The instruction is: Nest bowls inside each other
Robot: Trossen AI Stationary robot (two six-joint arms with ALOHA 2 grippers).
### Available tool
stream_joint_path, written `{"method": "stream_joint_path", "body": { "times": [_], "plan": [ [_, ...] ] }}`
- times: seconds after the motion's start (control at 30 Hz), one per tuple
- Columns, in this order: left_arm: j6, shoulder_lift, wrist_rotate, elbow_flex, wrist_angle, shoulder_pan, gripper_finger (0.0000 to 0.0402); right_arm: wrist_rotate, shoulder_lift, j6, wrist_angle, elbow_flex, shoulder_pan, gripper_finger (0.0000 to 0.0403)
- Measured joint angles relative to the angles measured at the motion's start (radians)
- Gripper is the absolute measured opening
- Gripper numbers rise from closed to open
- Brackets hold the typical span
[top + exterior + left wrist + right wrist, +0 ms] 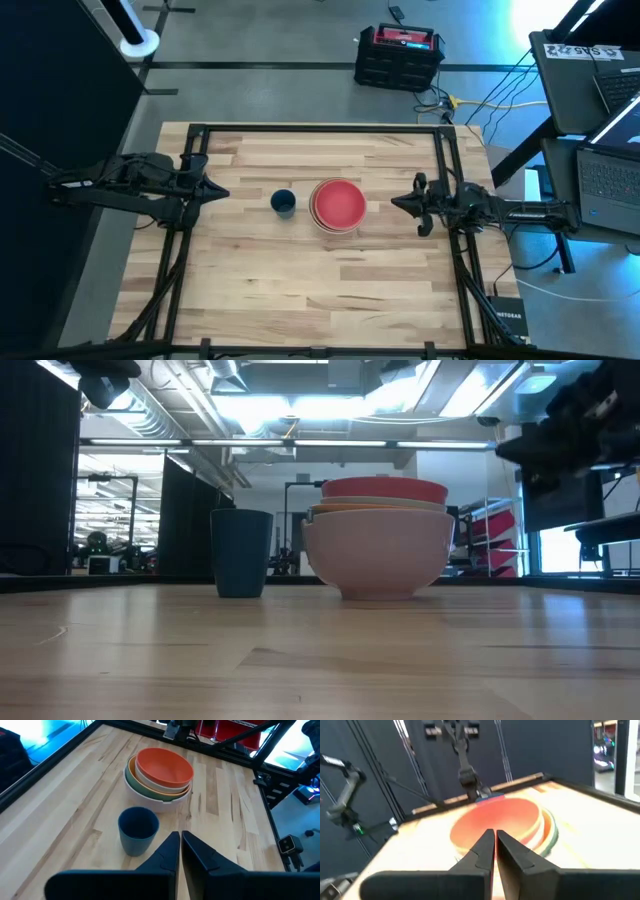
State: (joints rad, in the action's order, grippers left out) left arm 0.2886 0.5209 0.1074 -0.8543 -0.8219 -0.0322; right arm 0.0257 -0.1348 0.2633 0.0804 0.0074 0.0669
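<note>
Already your bowls [337, 205] sit nested in one stack near the middle of the table [300, 300], the red bowl [165, 767] on top and the white bowl [378, 555] carrying the rest, with orange and green rims showing between. They look like thin plastic, so expect them to be light, stiff and rather slick; if you must lift, pinch a rim, not the curved wall. A dark blue cup [283, 202] stands just beside the stack, toward the left edge. Your left gripper [218, 192] waits by the left edge, fingers pressed together and empty. Your right gripper [398, 203] hangs near the right edge, likewise closed on nothing.
</note>
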Motion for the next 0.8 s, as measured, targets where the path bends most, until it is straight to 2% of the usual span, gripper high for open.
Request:
{"method": "stream_joint_path", "body": {
  "times": [0.13, 0.33, 0.8],
  "plan": [
    [0.000, 0.000, 0.000, 0.000, 0.000, 0.000, 0.0000, -0.001, 0.003, -0.012, -0.066, 0.000, 0.000, 0.0001],
    [0.005, 0.000, 0.000, 0.002, 0.000, 0.000, 0.0000, -0.018, 0.001, -0.065, -0.070, 0.000, -0.001, 0.0001],
    [0.018, -0.004, 0.000, 0.089, 0.099, 0.000, 0.0000, 0.090, 0.002, -0.085, -0.053, 0.000, -0.002, 0.0001]
  ]
}}
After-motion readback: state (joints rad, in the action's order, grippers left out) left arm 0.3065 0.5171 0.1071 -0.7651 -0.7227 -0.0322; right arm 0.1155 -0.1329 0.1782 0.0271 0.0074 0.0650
